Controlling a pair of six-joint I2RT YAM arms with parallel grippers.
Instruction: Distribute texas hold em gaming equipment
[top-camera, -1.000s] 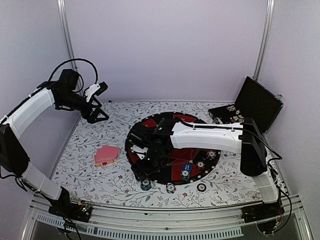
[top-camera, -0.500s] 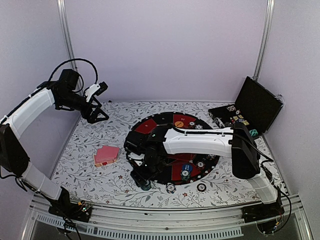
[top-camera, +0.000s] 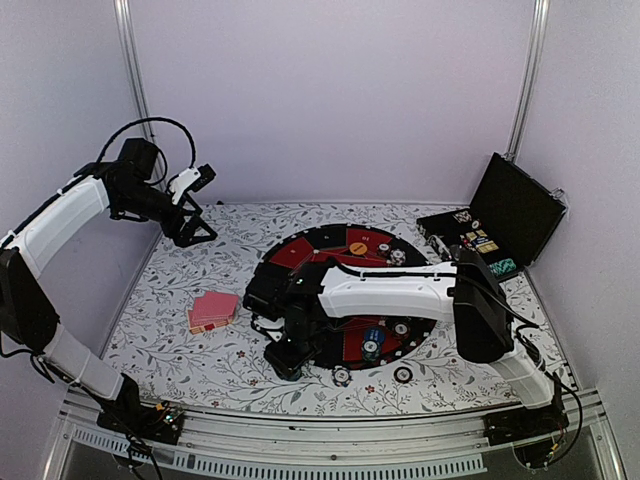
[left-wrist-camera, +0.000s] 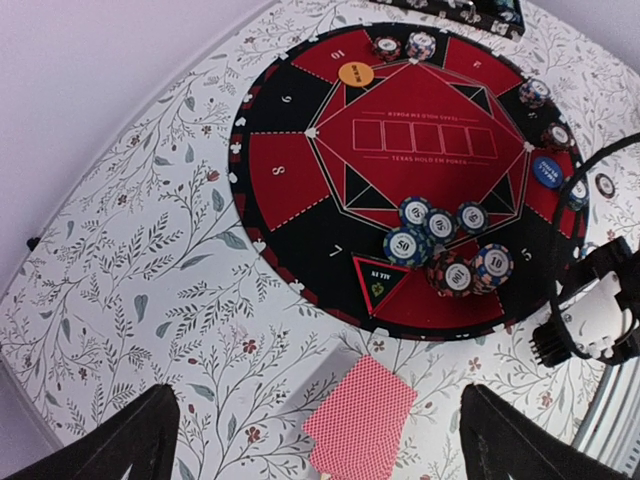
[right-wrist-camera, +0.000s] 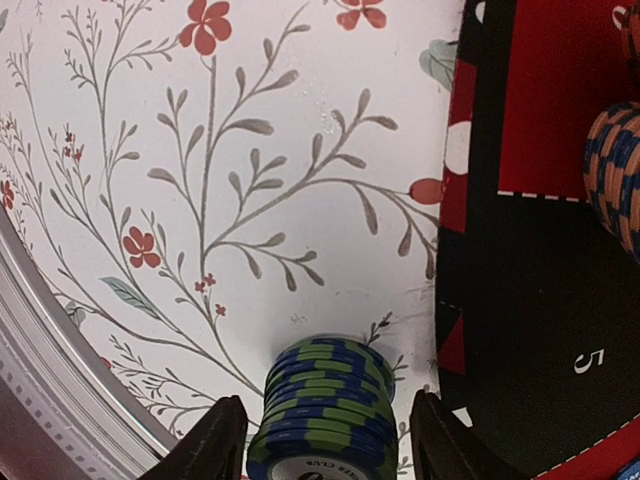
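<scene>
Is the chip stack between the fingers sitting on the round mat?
No, the blue-and-green chip stack stands on the flowered cloth, beside the mat and off its edge.

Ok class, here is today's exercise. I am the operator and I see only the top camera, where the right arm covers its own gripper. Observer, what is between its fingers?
Observer: The right wrist view shows a stack of green-and-blue chips standing between the fingers of the right gripper.
Operator: Is that stack on the mat or off it?
Observer: Off it. It stands on the flowered cloth, just beside the edge of the mat.
</scene>
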